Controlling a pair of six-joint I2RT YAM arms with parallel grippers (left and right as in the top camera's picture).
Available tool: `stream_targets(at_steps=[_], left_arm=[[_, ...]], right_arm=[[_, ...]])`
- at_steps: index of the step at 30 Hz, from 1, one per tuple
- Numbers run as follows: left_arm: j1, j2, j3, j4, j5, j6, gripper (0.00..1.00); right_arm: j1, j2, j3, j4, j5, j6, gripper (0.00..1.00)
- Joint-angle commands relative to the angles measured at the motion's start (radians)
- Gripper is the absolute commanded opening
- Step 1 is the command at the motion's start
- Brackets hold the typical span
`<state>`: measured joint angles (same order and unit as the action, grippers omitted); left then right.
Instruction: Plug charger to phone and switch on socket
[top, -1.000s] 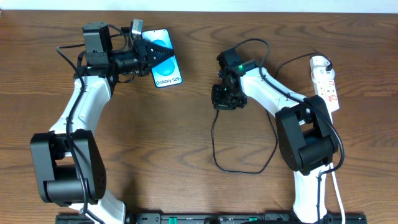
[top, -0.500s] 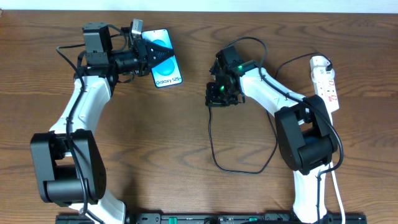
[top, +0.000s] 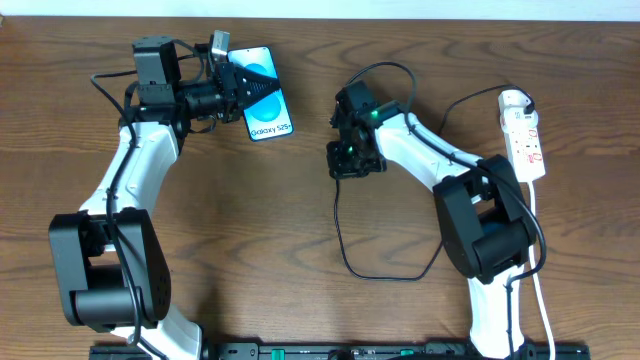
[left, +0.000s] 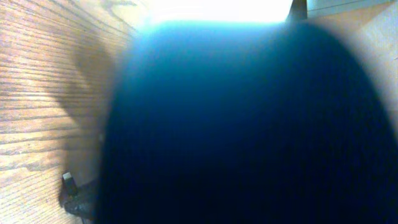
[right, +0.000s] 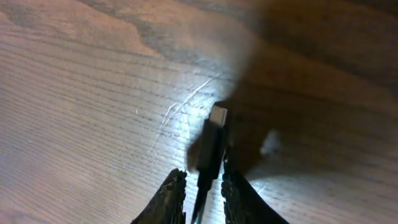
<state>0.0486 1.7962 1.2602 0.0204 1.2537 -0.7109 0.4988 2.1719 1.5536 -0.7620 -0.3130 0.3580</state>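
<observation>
The phone (top: 270, 118), blue screen with dark "Galaxy" text, is at the back left of the table. My left gripper (top: 248, 90) is shut on its upper half; in the left wrist view the phone (left: 249, 124) fills the frame as a dark blue blur and the fingers are hidden. My right gripper (top: 351, 160) is part open around the charger (top: 341, 235) near its free end. In the right wrist view the plug tip (right: 217, 116) sticks out past the fingers (right: 202, 177), just above the wood. The socket (top: 525, 130) lies at the far right.
The black cable loops over the table's middle toward the front (top: 395, 277) and back up to the socket. The socket's white cord (top: 541, 300) runs down the right side past the right arm's base. The table's back edge is just behind the phone.
My right gripper has moved left with the charger's end, closer to the phone. The left gripper and phone have not moved.
</observation>
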Motion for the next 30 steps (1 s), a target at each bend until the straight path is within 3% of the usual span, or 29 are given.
stream_targets(at_steps=[1, 5, 8, 10, 18, 22, 30], left_arm=[[0.001, -0.003, 0.004, 0.007, 0.019, -0.005, 0.07], [0.001, -0.003, 0.004, 0.008, 0.018, -0.005, 0.07], [0.001, -0.003, 0.004, 0.008, 0.018, -0.005, 0.07], [0.001, -0.003, 0.004, 0.008, 0.018, -0.005, 0.07], [0.001, -0.003, 0.004, 0.014, 0.032, -0.029, 0.08], [0.004, -0.003, 0.004, 0.130, 0.117, -0.100, 0.08], [0.004, -0.007, 0.004, 0.534, 0.183, -0.398, 0.08]], right_arm=[[0.006, 0.023, 0.015, -0.014, 0.035, 0.075, 0.19], [0.006, 0.023, 0.014, -0.017, 0.042, 0.124, 0.17], [0.006, 0.023, 0.014, -0.016, 0.041, 0.128, 0.03], [0.006, 0.023, 0.014, -0.014, 0.032, 0.112, 0.01], [-0.021, -0.080, 0.014, 0.051, -0.282, -0.167, 0.01], [-0.041, -0.176, 0.014, 0.048, -0.383, -0.237, 0.01], [-0.043, -0.248, 0.014, 0.068, -0.621, -0.243, 0.01]])
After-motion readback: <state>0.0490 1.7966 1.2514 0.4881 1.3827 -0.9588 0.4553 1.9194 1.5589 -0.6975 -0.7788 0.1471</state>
